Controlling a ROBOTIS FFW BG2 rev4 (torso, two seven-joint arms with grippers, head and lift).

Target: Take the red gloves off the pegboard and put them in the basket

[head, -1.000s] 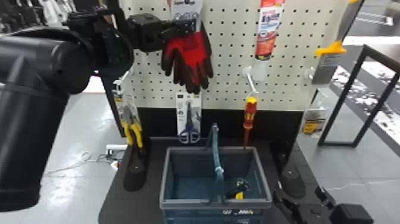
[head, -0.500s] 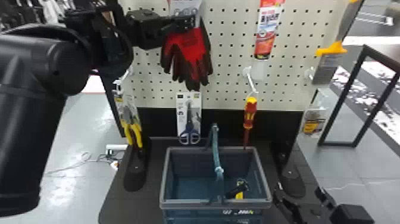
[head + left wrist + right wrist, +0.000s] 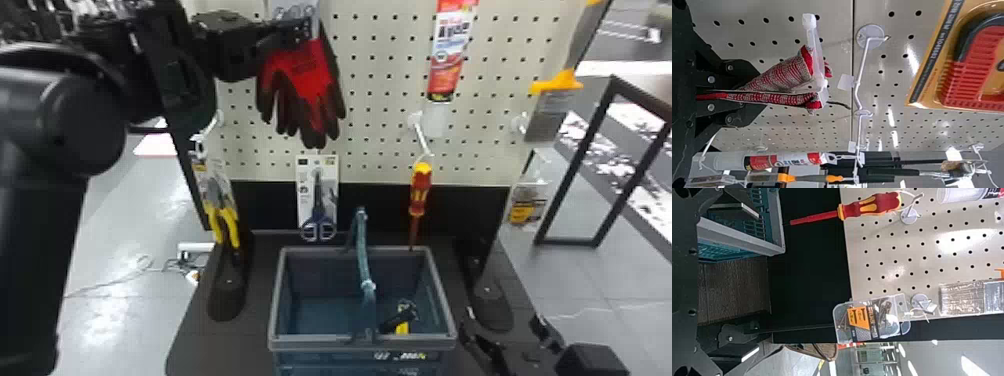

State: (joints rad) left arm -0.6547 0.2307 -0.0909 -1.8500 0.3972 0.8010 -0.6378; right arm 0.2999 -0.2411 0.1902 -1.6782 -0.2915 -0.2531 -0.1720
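While your L gripper (image 3: pixel 302 30) pinches the gloves (image 3: pixel 310 75) near the cuffs, tips hanging down, in front of the pegboard (image 3: pixel 375 115), your R gripper (image 3: pixel 502 322) sits w/ jaws spread, R of the basket (image 3: pixel 360 344). You've got the gloves up higher than the basket, above the scissors (image 3: pixel 317 195); a yellow/blk tool (image 3: pixel 402 320) lies inside the basket, R side.

A flat, dark shelf (image 3: pixel 225 347) is down low. The blue basket (image 3: pixel 310 343) sits on it, near the back edge.
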